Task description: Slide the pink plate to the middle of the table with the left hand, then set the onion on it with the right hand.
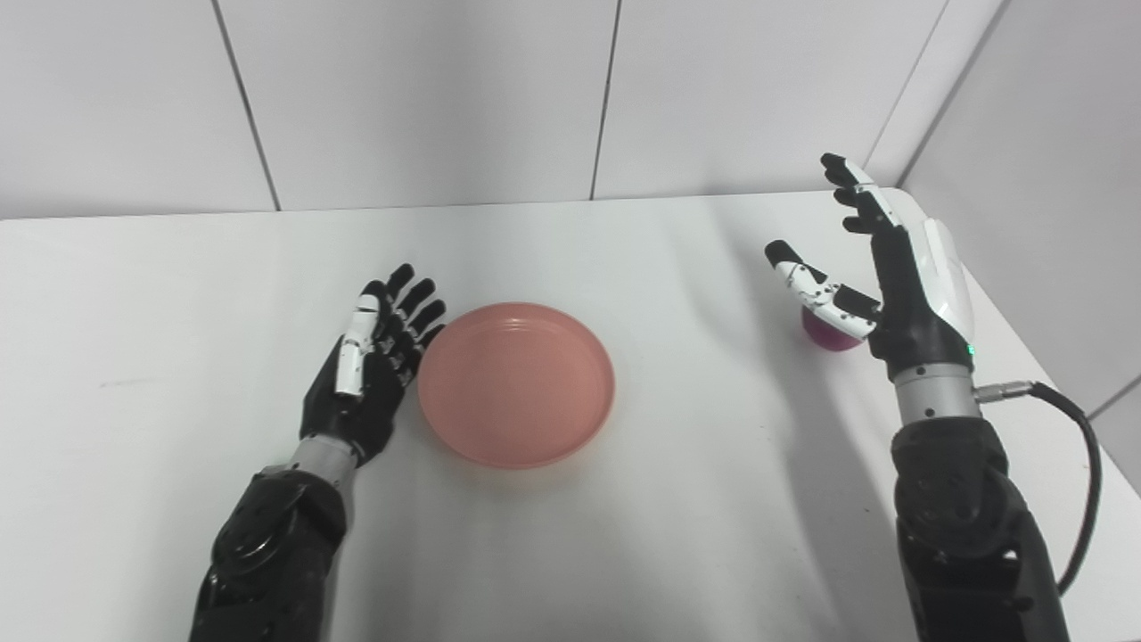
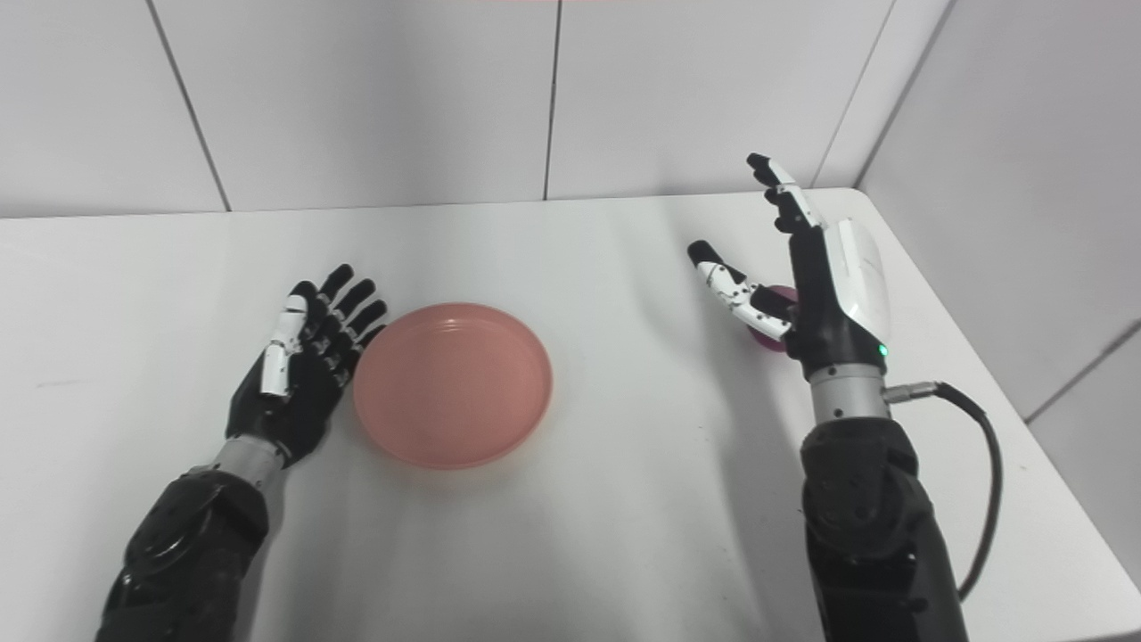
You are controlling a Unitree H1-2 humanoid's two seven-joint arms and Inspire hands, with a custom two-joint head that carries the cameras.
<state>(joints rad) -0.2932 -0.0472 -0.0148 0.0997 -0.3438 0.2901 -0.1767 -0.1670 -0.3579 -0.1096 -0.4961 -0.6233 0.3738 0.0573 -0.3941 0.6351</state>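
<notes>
Fingers spread, the left hand [image 1: 370,357] lies beside the pink plate [image 1: 516,383] mid-counter; the right hand [image 1: 878,276] (also spread, empty) hovers over the onion [image 1: 829,333].

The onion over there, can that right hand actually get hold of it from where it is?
Probably yes. The right hand is open and raised right beside the onion, which sits on the table partly hidden behind its thumb, with nothing between them.
</notes>
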